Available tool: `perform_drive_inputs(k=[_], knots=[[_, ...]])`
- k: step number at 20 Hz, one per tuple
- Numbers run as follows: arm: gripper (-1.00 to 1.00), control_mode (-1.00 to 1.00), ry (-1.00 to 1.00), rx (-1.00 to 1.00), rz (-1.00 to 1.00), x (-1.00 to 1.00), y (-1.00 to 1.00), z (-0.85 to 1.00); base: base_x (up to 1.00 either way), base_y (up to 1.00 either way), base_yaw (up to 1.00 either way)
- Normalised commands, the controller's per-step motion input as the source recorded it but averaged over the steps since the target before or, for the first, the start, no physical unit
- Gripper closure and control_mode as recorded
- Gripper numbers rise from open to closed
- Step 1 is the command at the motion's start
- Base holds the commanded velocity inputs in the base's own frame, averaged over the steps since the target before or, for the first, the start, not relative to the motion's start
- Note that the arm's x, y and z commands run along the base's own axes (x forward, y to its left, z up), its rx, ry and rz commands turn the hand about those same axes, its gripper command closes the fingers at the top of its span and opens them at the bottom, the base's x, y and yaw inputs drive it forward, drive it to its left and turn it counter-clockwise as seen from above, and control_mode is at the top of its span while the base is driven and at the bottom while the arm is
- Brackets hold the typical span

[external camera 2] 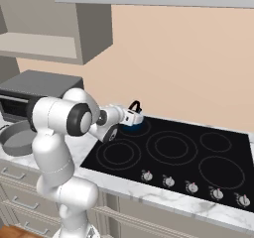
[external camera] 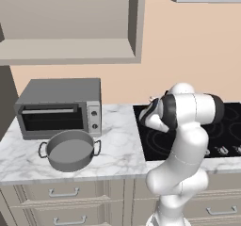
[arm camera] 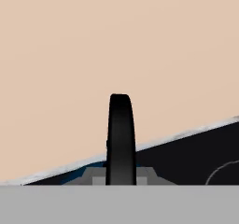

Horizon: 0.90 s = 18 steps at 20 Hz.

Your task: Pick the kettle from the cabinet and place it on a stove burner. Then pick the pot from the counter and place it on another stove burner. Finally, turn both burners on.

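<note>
Light is even and soft across both base views — flat, rendered, with no hard source to trace. The peach wall (external camera 2: 188,58) is uniformly bright. The cabinet (external camera: 70,22) interior darkens gently toward its side wall, and the toaster oven (external camera: 59,108) mouth is the dimmest patch. The pot (external camera: 70,149) casts almost no shadow on the countertop (external camera: 117,145). The black cooktop (external camera 2: 173,152) carries no glare; its rings stay crisp. The hand view is sharp but coarse — the kettle (arm camera: 121,139) handle has slightly jagged edges.

Glossy white arm (external camera: 186,140) (rounded segments) with dark joints.
</note>
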Motion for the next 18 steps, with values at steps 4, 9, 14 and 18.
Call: perform_drive_inputs(k=[4,9,14,18], knots=[[1.0,-1.0,-0.08,0.0,0.0,0.06,0.0,-0.28,0.0,0.0,0.0],[1.0,-1.0,-0.05,0.0,0.0,0.05,0.0,-0.3,0.0,0.0,0.0],[1.0,-1.0,-0.04,0.0,0.0,0.09,0.0,-0.3,0.0,0.0,0.0],[1.0,-1.0,-0.06,0.0,0.0,0.13,0.0,-0.28,0.0,0.0,0.0]])
